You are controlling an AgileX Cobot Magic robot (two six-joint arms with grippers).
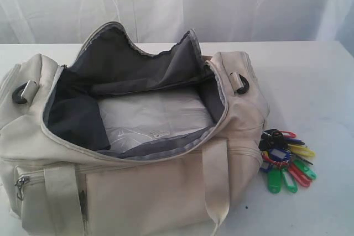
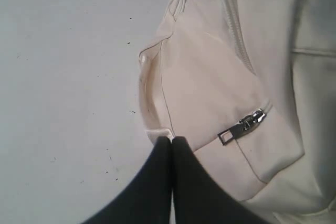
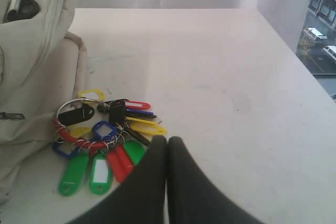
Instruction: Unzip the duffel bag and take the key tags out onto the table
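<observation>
Exterior view: the duffel bag (image 1: 144, 192) is seen unzipped, mouth gaping. The key tags (image 1: 285, 161) are laid on the tabletop (image 1: 310, 81) at the bag's four o'clock, just beside its end.

Left wrist view: the left pincer (image 2: 171, 140) is pressed closed, empty, at the bag's edge near a zipper pull (image 2: 241, 127).

Right wrist view: the right pincer (image 3: 167, 141) is closed on nothing, just beside the tags.

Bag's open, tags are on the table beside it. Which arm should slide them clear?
Right, I'd say. The right gripper, shut, sits just beside the key tags on the table; the left gripper, also shut, is at the bag's other end by a pocket zipper.
</observation>
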